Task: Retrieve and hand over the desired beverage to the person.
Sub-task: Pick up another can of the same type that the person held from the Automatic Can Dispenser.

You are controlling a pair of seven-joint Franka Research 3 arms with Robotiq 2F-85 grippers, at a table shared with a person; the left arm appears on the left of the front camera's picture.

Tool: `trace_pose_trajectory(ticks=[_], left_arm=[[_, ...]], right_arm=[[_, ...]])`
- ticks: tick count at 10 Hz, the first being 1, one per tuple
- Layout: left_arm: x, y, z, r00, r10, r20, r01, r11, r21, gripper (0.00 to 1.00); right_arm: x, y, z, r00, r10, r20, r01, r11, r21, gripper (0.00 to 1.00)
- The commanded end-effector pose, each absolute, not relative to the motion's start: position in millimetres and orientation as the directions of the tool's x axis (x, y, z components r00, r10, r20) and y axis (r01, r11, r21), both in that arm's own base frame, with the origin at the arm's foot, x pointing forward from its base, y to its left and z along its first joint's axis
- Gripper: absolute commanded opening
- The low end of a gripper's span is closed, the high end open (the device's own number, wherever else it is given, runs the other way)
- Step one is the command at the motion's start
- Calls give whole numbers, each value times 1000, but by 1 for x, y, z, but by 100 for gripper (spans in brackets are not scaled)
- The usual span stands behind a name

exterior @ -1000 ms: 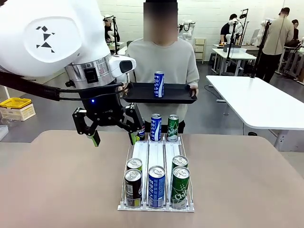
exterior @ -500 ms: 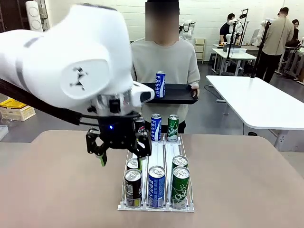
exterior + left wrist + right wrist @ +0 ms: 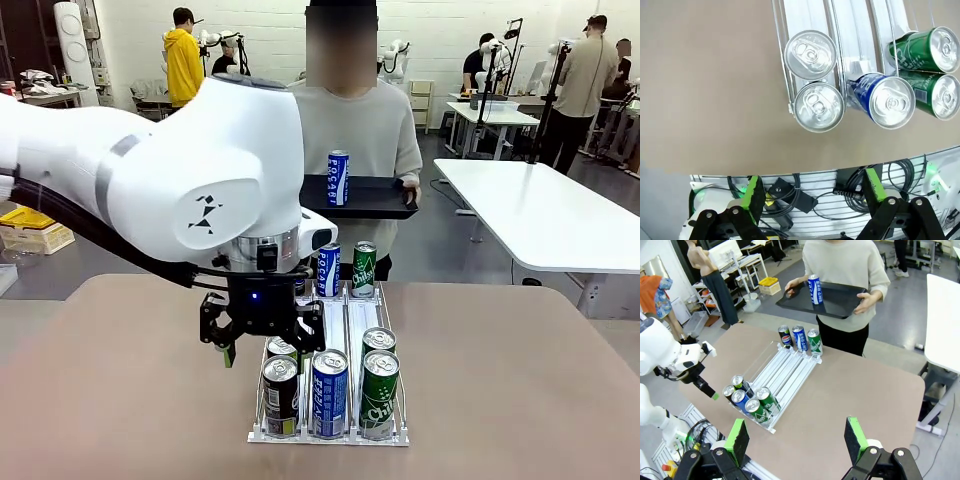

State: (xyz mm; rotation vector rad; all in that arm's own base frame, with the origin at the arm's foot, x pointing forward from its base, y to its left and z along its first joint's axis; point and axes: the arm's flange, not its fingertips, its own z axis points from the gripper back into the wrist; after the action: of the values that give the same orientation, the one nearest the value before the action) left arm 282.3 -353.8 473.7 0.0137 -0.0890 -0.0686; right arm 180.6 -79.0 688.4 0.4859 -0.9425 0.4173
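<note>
A wire rack (image 3: 330, 320) on the brown table holds cans: a dark can (image 3: 280, 396), a blue can (image 3: 329, 392) and a green can (image 3: 379, 393) at the near end, and more at the far end. My left gripper (image 3: 262, 345) hangs open just above the near left cans, with nothing between its fingers. From the left wrist, the two left-lane can tops (image 3: 818, 106) lie ahead of the open left gripper (image 3: 812, 190). My right gripper (image 3: 797, 439) is open, high above the table. The person (image 3: 345, 130) holds a black tray (image 3: 375, 198) with a blue can (image 3: 338, 178) on it.
A white table (image 3: 545, 215) stands at the right and a yellow box (image 3: 33, 225) at the far left. Cables and a wire shelf (image 3: 810, 187) lie below the table's near edge. Other people work at the back of the room.
My left arm has come almost straight down toward the rack's near left end. Its jaws stay open. The person and the tray hold still.
</note>
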Motion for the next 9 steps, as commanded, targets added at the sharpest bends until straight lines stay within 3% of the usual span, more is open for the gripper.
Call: trace_pose_trajectory(ticks=[1,9], left_arm=[[281,-364,461,995,-6,99,8,1000,-17,100],[300,-354,440,997,6,75,-4,1000,-31,100]], right_arm=[[182,-77,687,523,130,842,-549,807,216,100],[182,-77,687,523,130,842,-549,807,216,100]])
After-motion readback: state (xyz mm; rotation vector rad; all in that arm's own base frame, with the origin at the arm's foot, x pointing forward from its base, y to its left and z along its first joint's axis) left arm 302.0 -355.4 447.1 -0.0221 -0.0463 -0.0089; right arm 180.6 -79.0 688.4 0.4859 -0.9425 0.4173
